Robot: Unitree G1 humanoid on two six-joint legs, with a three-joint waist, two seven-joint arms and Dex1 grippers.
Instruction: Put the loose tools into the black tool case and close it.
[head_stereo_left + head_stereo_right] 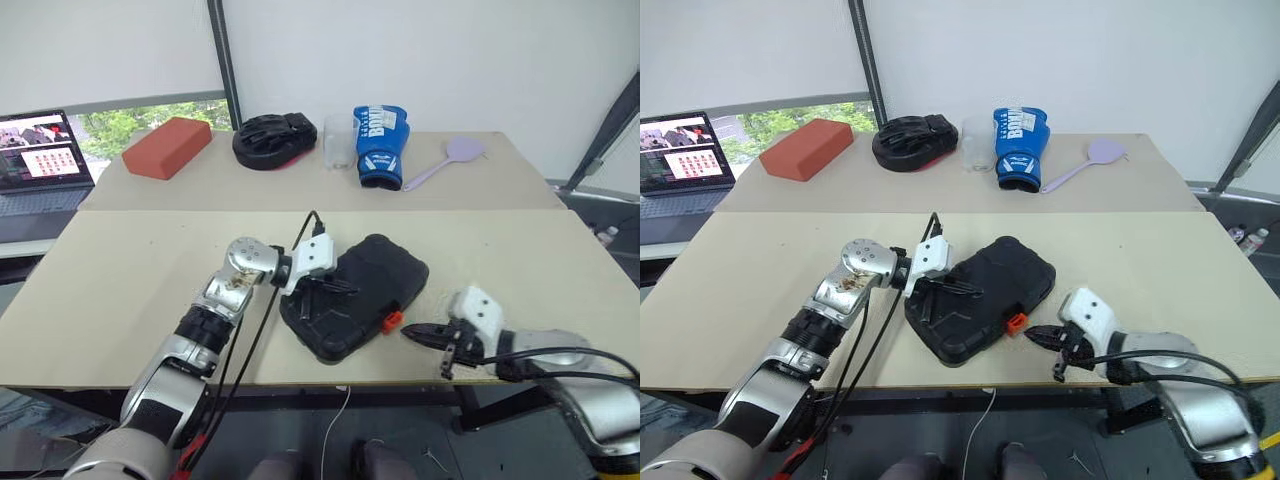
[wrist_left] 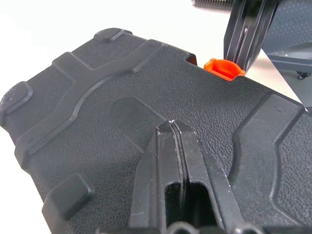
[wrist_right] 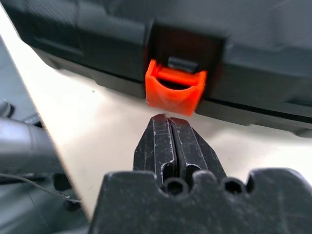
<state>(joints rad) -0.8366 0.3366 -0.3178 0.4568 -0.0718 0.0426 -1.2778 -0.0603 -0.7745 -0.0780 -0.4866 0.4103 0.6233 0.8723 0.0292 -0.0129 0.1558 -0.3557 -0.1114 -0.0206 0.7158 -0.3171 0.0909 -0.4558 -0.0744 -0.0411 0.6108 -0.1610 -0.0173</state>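
From the head camera, the black tool case [image 1: 355, 295] lies closed near the front edge of the nearer table [image 1: 130, 270], turned at an angle, its orange latch [image 1: 392, 321] facing the front edge; the left gripper [image 1: 335, 287] rests on top of the lid, fingers pressed together; the right gripper [image 1: 418, 335] sits low over the table just beside the latch, fingers likewise together, holding nothing. On the farther table stand a red brick [image 1: 167, 147], a black padded mitt [image 1: 274, 140], a clear cup [image 1: 338, 140], a blue boxing glove [image 1: 381, 146] and a lilac spatula [image 1: 447, 160]; a laptop [image 1: 42, 160] is open at the far left.

In the left wrist view, the left gripper's fingers [image 2: 165, 161] lie closed flat against the pebbled lid (no gap between them); the orange latch [image 2: 223, 69] shows at the lid's far edge, with the right gripper's fingers [image 2: 248, 34] beside it.

In the right wrist view, the closed fingertips [image 3: 165, 141] point at the latch [image 3: 175, 90], very close below it; whether they touch it I cannot tell.
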